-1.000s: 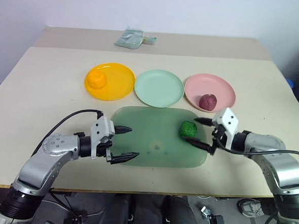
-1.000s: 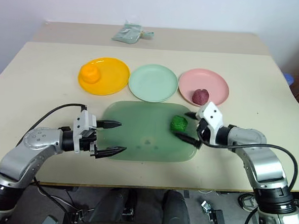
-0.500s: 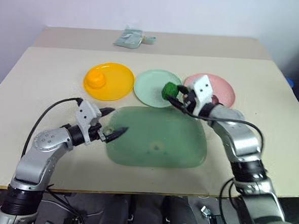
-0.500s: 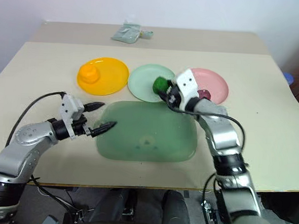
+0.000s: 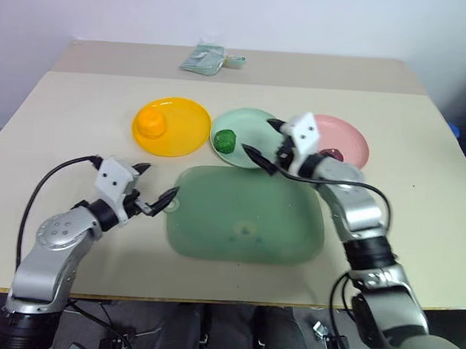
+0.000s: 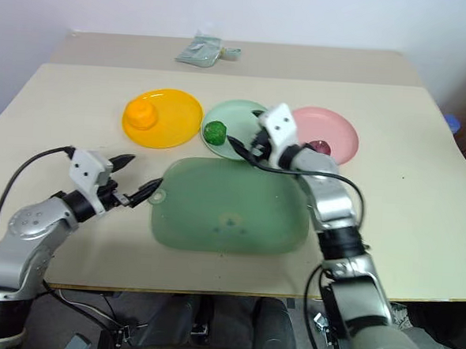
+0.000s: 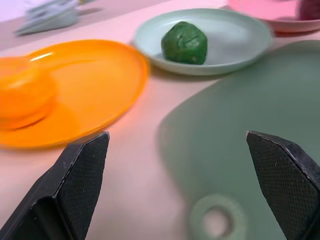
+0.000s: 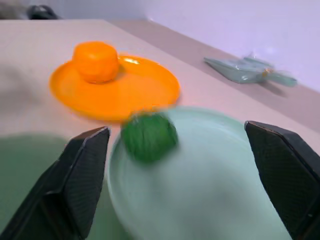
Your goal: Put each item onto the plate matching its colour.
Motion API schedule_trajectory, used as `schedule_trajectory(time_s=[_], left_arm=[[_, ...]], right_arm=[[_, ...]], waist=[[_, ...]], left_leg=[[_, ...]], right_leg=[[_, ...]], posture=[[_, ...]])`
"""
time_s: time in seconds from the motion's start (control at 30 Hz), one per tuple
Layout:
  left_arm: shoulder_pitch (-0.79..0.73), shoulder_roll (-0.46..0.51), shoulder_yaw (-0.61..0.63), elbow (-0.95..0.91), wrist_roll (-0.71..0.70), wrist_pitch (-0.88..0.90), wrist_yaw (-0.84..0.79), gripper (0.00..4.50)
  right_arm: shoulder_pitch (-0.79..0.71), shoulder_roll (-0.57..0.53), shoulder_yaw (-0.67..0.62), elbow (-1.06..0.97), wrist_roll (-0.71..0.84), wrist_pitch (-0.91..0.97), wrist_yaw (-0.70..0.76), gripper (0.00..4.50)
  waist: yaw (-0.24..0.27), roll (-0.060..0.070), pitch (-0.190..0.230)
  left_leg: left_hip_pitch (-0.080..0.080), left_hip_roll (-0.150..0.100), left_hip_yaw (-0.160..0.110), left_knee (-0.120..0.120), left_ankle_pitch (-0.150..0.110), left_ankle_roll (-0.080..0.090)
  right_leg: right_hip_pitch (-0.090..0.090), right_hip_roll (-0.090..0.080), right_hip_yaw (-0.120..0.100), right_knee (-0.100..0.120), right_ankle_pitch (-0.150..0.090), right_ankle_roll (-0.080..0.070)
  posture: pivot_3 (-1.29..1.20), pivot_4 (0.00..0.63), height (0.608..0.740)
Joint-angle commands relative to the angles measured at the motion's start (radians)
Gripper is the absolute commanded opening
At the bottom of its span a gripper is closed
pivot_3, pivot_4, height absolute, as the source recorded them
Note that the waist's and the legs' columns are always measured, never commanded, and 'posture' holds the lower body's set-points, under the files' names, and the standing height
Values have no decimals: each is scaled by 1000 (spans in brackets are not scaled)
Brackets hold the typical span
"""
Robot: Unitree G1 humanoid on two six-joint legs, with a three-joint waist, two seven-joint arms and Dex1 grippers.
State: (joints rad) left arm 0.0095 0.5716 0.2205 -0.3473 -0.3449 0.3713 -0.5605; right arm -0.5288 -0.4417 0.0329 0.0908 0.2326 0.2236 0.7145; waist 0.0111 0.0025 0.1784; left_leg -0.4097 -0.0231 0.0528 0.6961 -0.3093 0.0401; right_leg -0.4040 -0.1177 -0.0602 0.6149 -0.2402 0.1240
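The dark green bumpy item (image 5: 225, 141) lies on the left part of the mint green plate (image 5: 255, 128), free of any grip. Just right of it my right gripper (image 5: 260, 140) hangs open over that plate, both fingers to the right of the green item (image 8: 149, 136). The orange item (image 5: 149, 122) rests on the yellow-orange plate (image 5: 184, 128). On the pink plate (image 5: 350, 134) sits the maroon item (image 5: 331, 155), partly behind my right arm. My left gripper (image 5: 157, 182) stands open and empty at the left edge of the green tray (image 5: 246, 219).
The translucent green tray (image 7: 260, 120) fills the table's middle in front of the three plates, and nothing lies on it. A crumpled pale packet (image 5: 211, 59) lies at the back of the table. Bare tabletop stretches to both sides.
My right gripper carried the green item from the tray to the mint plate, opened and let it go there. My left gripper drew back left, off the tray.
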Motion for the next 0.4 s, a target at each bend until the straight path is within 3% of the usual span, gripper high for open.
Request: schedule_trajectory(time_s=[0.03,0.2,0.4], left_arm=[[21,30,106,52,22,-55,20,4500],[73,50,206,144,7,-107,-7,4500],[94,47,240,145,-1,-110,-5,4500]], right_arm=[[89,-109,-166,-85,141,43,102,4472],[260,-239,-304,-44,165,26,154,4472],[333,-283,-390,-30,177,31,154,4472]], waist=[[-1,0,0],[-6,0,0],[-5,0,0]], left_leg=[[0,0,0,0,0,0],[1,2,2,-1,0,0],[1,2,2,0,0,0]], right_leg=[[0,0,0,0,0,0],[0,0,0,0,0,0],[0,-1,1,0,0,0]], posture=[[0,150,740],[0,150,740],[0,150,740]])
